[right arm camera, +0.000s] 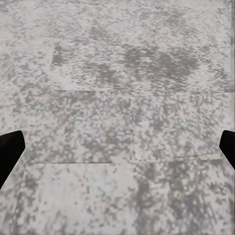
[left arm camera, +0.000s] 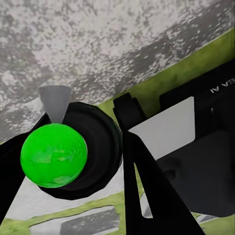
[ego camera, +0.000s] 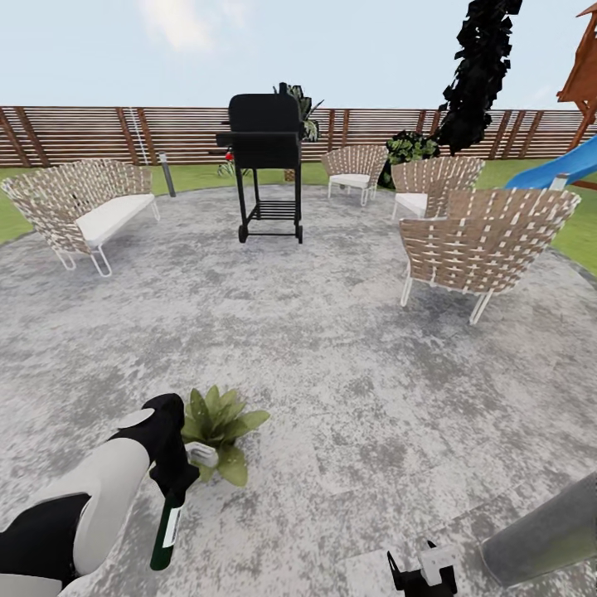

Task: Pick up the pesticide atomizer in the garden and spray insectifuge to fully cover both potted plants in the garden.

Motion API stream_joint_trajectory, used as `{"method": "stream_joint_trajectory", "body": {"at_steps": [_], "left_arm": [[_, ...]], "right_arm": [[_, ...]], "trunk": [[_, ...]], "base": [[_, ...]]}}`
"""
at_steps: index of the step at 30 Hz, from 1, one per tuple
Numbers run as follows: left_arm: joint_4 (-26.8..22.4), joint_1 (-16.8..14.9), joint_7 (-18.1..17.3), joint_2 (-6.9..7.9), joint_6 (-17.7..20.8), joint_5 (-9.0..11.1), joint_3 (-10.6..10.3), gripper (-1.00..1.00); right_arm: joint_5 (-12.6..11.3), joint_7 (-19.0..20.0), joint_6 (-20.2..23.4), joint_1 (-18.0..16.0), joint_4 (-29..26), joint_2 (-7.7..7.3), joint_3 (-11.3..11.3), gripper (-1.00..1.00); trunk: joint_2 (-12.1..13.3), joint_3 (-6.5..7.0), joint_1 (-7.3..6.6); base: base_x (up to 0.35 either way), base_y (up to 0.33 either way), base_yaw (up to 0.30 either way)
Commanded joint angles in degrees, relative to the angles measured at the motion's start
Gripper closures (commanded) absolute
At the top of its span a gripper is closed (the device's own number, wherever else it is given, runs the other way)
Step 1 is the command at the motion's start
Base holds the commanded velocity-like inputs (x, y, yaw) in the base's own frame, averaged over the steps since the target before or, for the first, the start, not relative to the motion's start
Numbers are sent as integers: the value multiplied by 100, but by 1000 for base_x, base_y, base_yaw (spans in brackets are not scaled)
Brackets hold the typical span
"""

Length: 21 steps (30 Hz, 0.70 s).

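Head view: atomizer in hand, first plant in reach

Atomizer (ego camera: 168, 524) is picked up: left gripper (ego camera: 176, 474) fingers closed on it, stem hanging down, just beside one potted plant (ego camera: 217, 431) on the patio (ego camera: 332, 348). Left wrist view shows its green cap (left arm camera: 54, 155) between the fingers. No spray visible, so I judge both plants still to do. Right gripper (right arm camera: 117, 147) fingers spread wide, empty, over paving.

Count: 1 atomizer, 2 potted plants in view, 1 grill (ego camera: 265, 157), 4 wicker seats.
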Motion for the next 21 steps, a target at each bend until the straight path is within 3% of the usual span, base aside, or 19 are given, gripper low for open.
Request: {"method": "stream_joint_trajectory", "body": {"at_steps": [1, 8, 14, 21], "left_arm": [[-5, -3, -55, 11, 61, -50, 42, 100], [-5, 6, -64, 180, 53, -34, 25, 100], [-13, 6, -57, 123, 52, -29, 39, 100], [-5, 21, -49, 67, 52, -23, 34, 100]], "right_arm": [[31, 13, -16, -3, 4, 0, -25, -100], [31, 10, -16, -3, -4, -5, -26, -100], [33, 9, -16, -3, 3, -1, -25, -100], [31, 9, -16, -3, 4, 0, -25, -100]], "trunk": [[-2, -5, 0], [-2, -5, 0], [-2, -5, 0], [-2, -5, 0]], "base": [[25, -39, 0], [3, -5, 4], [0, -15, 186], [0, -130, 25]]}}
